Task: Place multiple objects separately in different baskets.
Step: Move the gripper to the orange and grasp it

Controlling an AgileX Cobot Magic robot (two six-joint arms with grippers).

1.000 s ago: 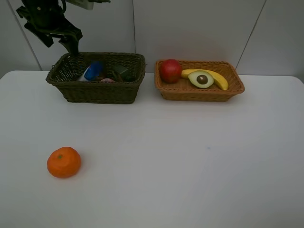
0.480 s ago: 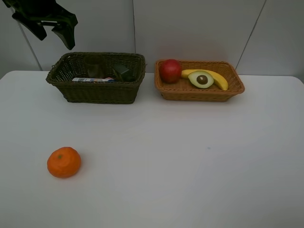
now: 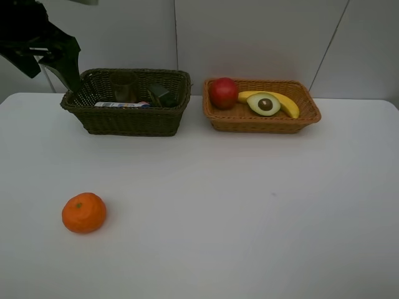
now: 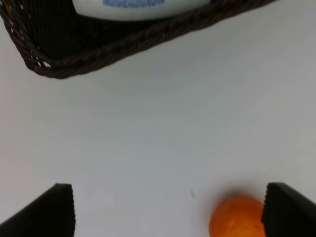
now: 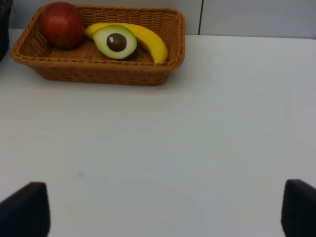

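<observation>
The orange (image 3: pixel 83 212) lies on the white table at the front left and also shows in the left wrist view (image 4: pixel 237 219). The dark olive-brown basket (image 3: pixel 124 121) holds the white bottle (image 3: pixel 121 104) lying flat, the translucent cup (image 3: pixel 123 86) and the dark green bottle (image 3: pixel 161 94). The pink bottle is hidden. The orange-tan basket (image 3: pixel 262 121) holds the red apple (image 3: pixel 223 92), banana (image 3: pixel 288 104) and avocado half (image 3: pixel 264 103). My left gripper (image 3: pixel 53 70) is open and empty, raised beside the dark basket's left end. My right gripper (image 5: pixel 160 212) is open and empty, above bare table in front of the orange-tan basket (image 5: pixel 98 74).
The dark basket's rim (image 4: pixel 98 49) and the white bottle (image 4: pixel 138 6) show in the left wrist view. A white wall stands right behind both baskets. The table's back edge runs just behind them.
The white bottle has dropped from upright to lying flat in the dark basket. My left gripper has moved from above that basket's left end out to the left.
</observation>
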